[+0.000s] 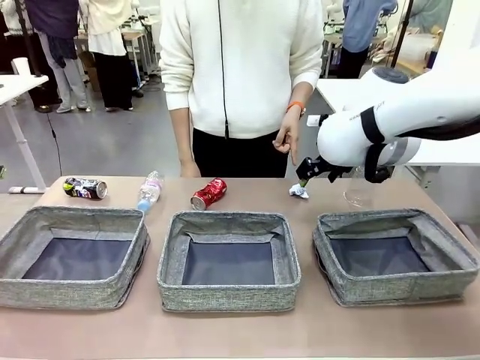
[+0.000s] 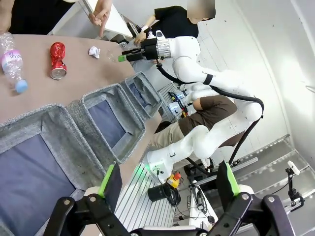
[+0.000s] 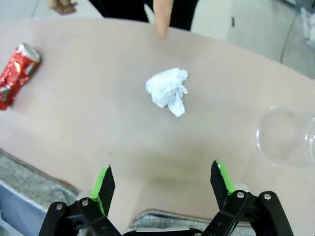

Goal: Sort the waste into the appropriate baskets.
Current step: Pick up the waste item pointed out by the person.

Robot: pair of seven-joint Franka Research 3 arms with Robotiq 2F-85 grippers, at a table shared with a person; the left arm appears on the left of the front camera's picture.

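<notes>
- Waste lies in a row along the far side of the table [image 1: 225, 334]. From left to right there is a dark printed can [image 1: 85, 187], a clear bottle [image 1: 150, 191] with a blue cap, a crushed red can [image 1: 209, 193], a white paper ball [image 1: 299, 191] and a clear plastic cup [image 1: 356, 196].
- All five pieces rest on the tabletop, apart from one another.
- Three grey fabric bins stand side by side on the near side, their dark lining showing: the left basket [image 1: 71, 294], the middle basket [image 1: 229, 298] and the right basket [image 1: 394, 294].
- The bottle and the red can lie just beyond the far rims of the left and middle baskets.
- The right gripper [image 1: 302, 180] hovers low over the table, right by the paper ball. Its jaws are spread wide with nothing between the green pads [image 3: 220, 178]. The wrist view shows the ball ahead of the fingers, untouched.
- The left gripper [image 2: 167, 184] is also spread wide and holds nothing. It hangs near the table's edge, looking along the row of baskets.
- A person's hand [image 1: 289, 139] points one finger down toward the paper ball.
</notes>
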